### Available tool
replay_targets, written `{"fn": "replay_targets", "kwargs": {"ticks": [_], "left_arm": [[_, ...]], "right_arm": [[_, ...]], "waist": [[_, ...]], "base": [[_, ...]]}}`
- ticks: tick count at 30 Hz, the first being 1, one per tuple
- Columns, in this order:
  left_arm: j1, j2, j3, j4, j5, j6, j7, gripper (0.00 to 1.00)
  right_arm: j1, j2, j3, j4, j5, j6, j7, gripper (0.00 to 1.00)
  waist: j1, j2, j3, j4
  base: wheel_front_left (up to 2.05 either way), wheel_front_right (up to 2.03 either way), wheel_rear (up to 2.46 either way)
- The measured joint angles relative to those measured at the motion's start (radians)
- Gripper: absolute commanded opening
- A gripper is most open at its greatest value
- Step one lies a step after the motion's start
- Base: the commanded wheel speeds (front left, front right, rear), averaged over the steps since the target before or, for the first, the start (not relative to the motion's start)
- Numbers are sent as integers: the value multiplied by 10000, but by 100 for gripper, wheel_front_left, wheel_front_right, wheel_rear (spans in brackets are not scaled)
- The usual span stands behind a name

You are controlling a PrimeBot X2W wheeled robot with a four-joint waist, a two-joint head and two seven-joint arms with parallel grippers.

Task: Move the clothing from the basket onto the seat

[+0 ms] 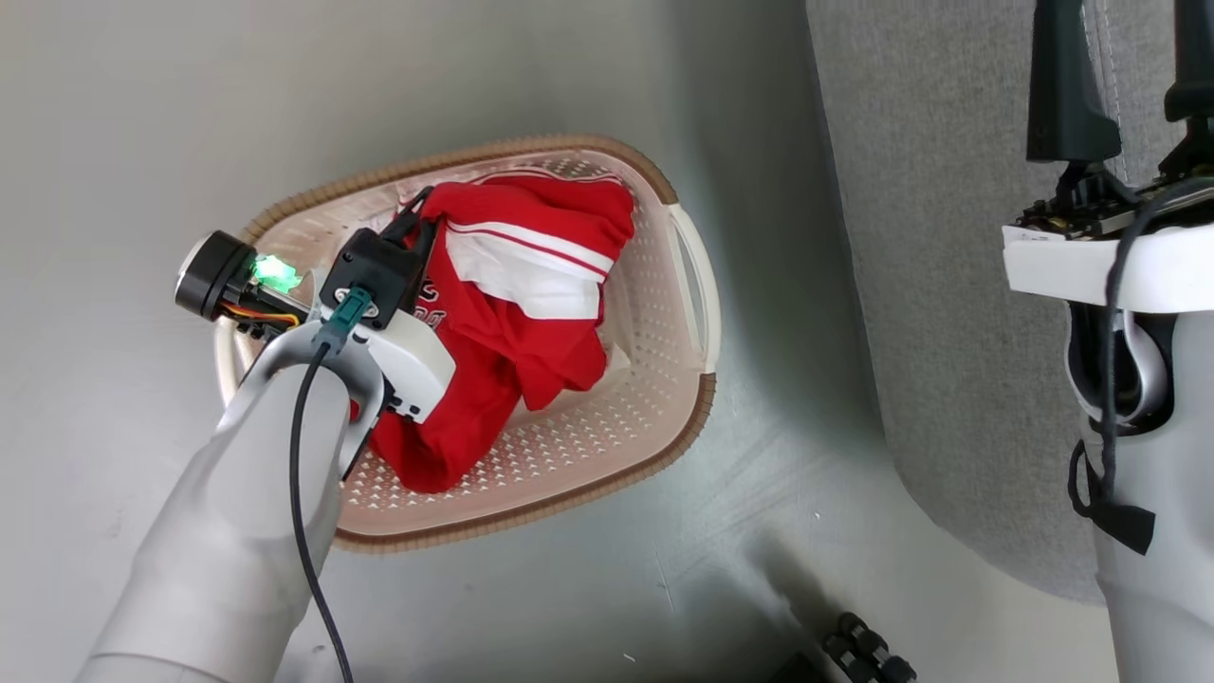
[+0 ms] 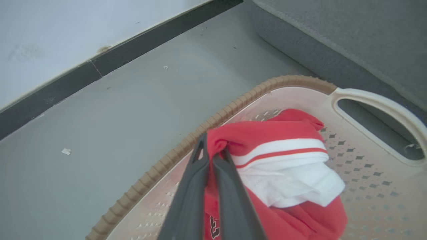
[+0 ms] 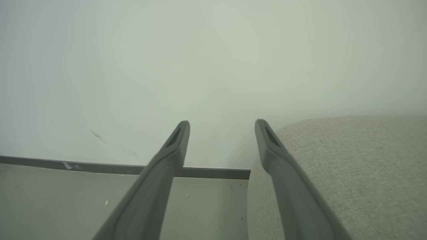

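Two left gripper [image 2: 212, 146] fingers [image 2: 193, 186] are clamping a fold of the clothing [image 1: 517, 332], lying in the basket [image 1: 607, 479] beside the seat [image 1: 929, 285]. The bite is seemingly shallow, so fabric may be slipping out on lifting. The right gripper's [image 3: 222, 133] fingers are standing apart.
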Motion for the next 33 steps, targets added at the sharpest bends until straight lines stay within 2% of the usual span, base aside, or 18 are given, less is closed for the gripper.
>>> {"fn": "replay_targets", "kwargs": {"ticks": [6,18,33], "left_arm": [[526,65,288,-1011,-228,96,-2,0],[1716,594,1225,-3269,-767,529,-29,0],[2917,926,1802,-4707,-1239,516,-31,0]], "right_arm": [[69,-4,23,115,-244,0,0,100],[556,-19,211,405,-656,0,0,100],[1600,-38,807,846,-846,0,0,100]], "waist": [[0,0,-429,246],[0,0,-1631,811],[-1,0,-3361,1397]], "base": [[0,0,0],[0,0,0],[0,0,0]]}}
